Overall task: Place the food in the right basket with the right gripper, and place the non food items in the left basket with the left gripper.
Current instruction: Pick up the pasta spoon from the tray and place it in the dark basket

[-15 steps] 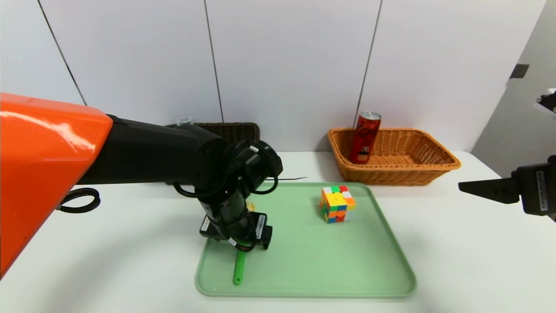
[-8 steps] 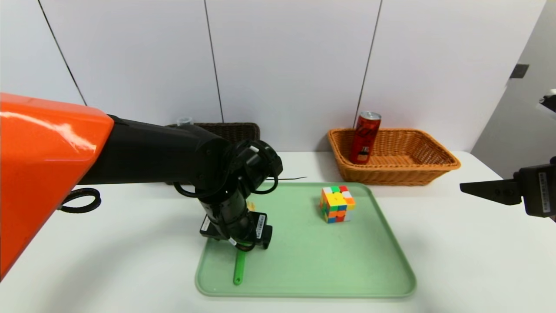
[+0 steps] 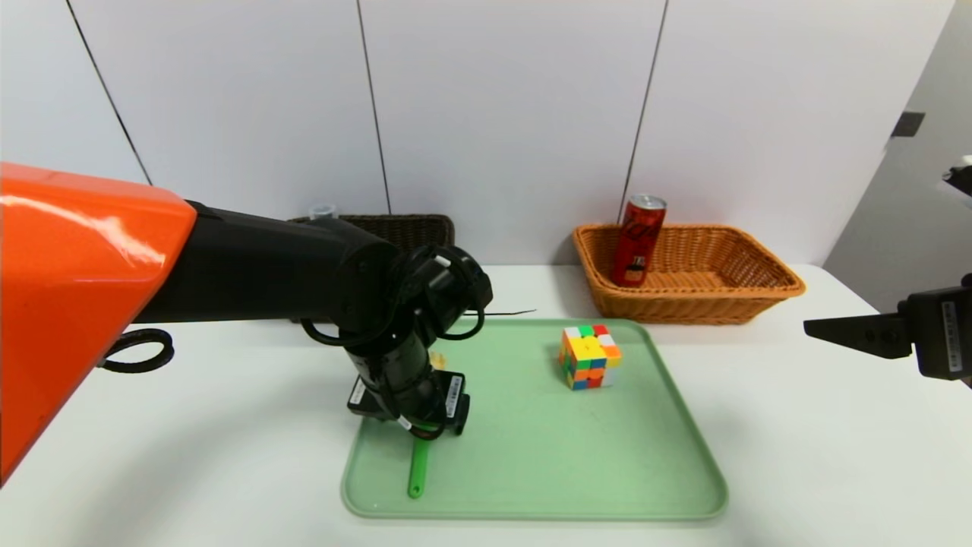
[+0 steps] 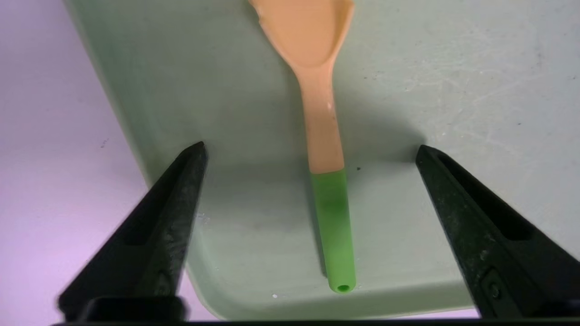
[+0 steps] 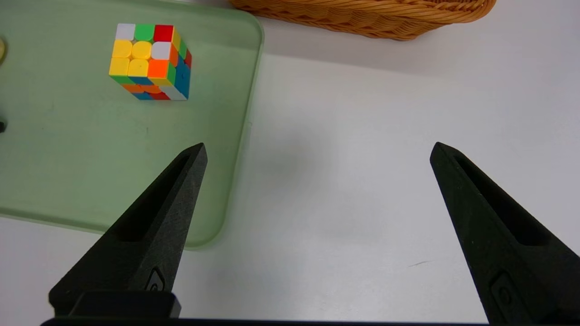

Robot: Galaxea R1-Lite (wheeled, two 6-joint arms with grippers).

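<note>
A spoon with a green handle [image 3: 416,467] [image 4: 333,222] and a yellow bowl lies in the near left corner of the green tray [image 3: 668,486]. My left gripper [image 3: 414,414] [image 4: 310,148] hangs low over it, open, one finger on each side of the handle and apart from it. The puzzle cube [image 3: 589,357] [image 5: 149,61] sits further back on the tray. The red can [image 3: 638,239] stands in the orange-tan basket [image 3: 729,296]. Behind my left arm is the dark basket [image 3: 402,228], with a grey bottle cap [image 3: 323,210] showing. My right gripper [image 3: 816,327] [image 5: 318,146] hovers open and empty over bare table.
The white table [image 3: 797,456] runs round the tray, with a white panelled wall close behind the baskets. My left arm's orange shell [image 3: 76,289] fills the left of the head view and its black part hides much of the dark basket.
My left gripper has shifted very slightly over the spoon handle, and its fingers have drawn in a little. The right arm has barely moved.
</note>
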